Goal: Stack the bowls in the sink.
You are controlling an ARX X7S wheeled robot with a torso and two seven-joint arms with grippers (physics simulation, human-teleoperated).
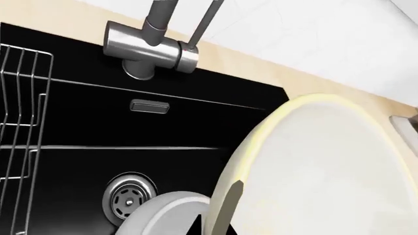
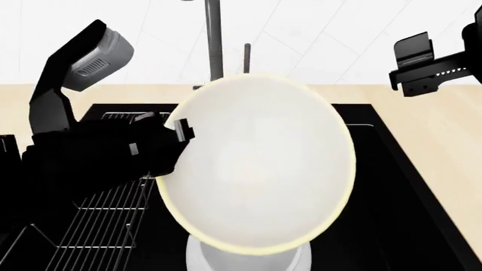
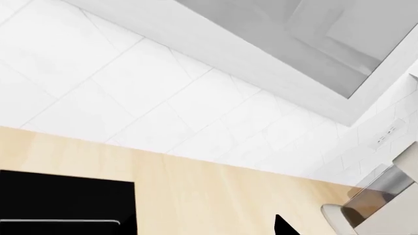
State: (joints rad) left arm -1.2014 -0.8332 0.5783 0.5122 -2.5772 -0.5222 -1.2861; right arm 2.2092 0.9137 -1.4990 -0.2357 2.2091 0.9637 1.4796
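The left gripper (image 2: 178,131), clamped on the rim of the cream bowl (image 2: 260,164), holds it above the sink (image 2: 376,169), directly over the white bowl (image 2: 249,261) (mostly hidden). Level the cream bowl, centre, lower gently. The right gripper (image 2: 421,62) hovers aside, seemingly empty.

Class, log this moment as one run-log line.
left pincer: shut on cream bowl rim | cream bowl: raised over white bowl in sink | right pincer: idle, raised | stack: pending
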